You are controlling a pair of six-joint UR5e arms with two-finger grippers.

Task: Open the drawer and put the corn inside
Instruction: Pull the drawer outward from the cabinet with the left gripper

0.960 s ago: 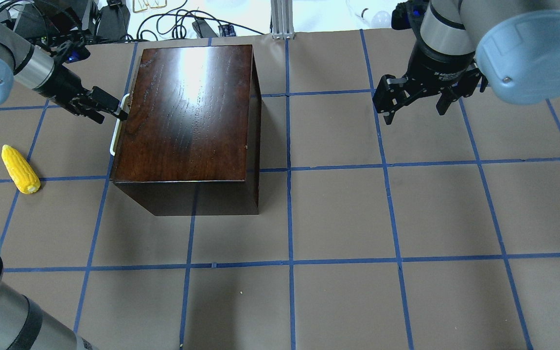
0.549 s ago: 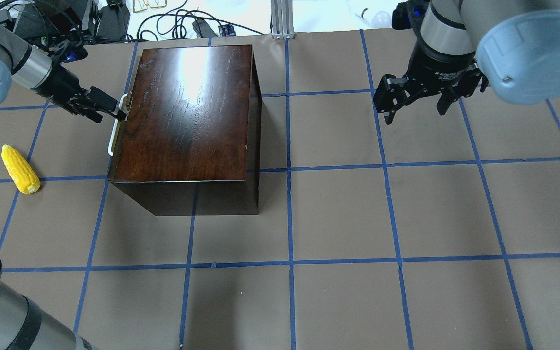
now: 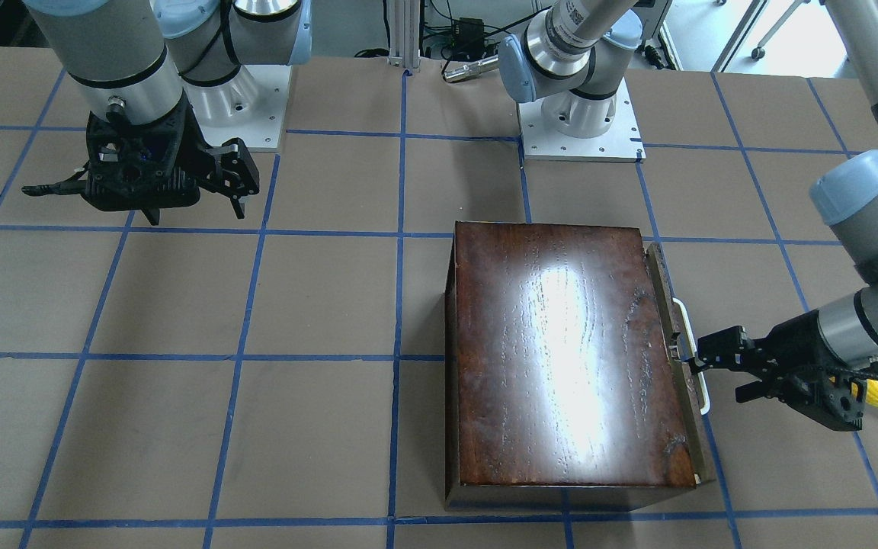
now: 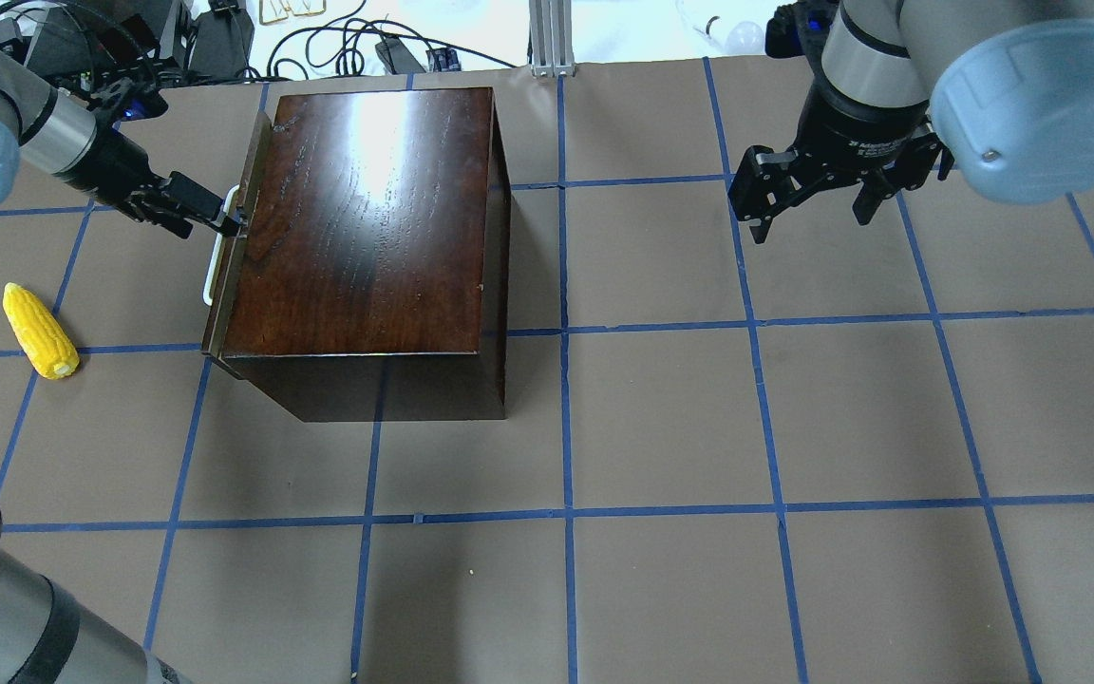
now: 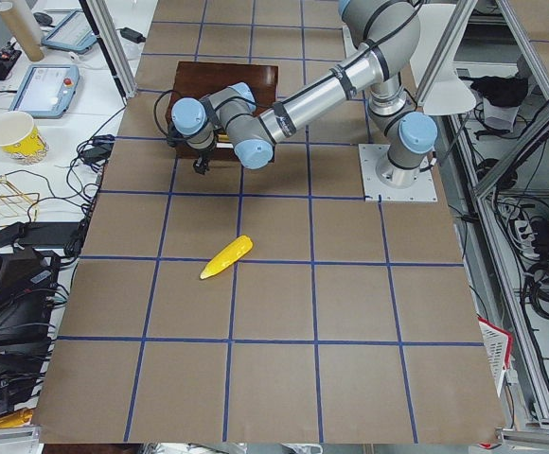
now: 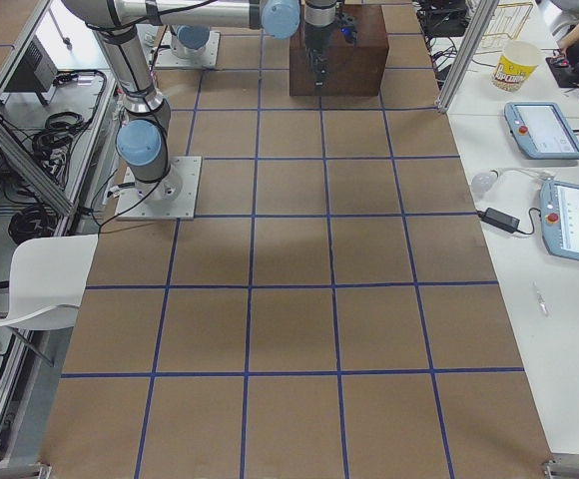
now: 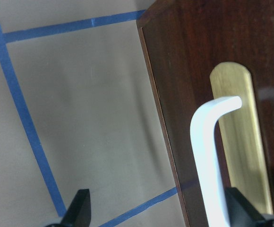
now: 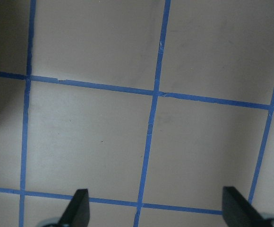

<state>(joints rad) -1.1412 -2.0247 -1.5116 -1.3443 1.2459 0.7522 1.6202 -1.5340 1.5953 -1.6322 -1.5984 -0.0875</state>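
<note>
The left gripper is open; the white handle sits between its jaws, just beside one finger. The drawer stands slightly out from the box. The corn lies on the table, apart from the box. The right gripper hangs open above the table, well apart from the box.

**Lab bench setup, taped work surface**

Table covered in brown paper, marked into squares by blue tape grid; aluminium post upright at far edge, tangle of black cables behind it; white side bench along one end carrying two teach pendants, a light bulb, a paper cup; white chair beside aluminium framing; even indoor lighting, soft shadows on the paper.
</note>
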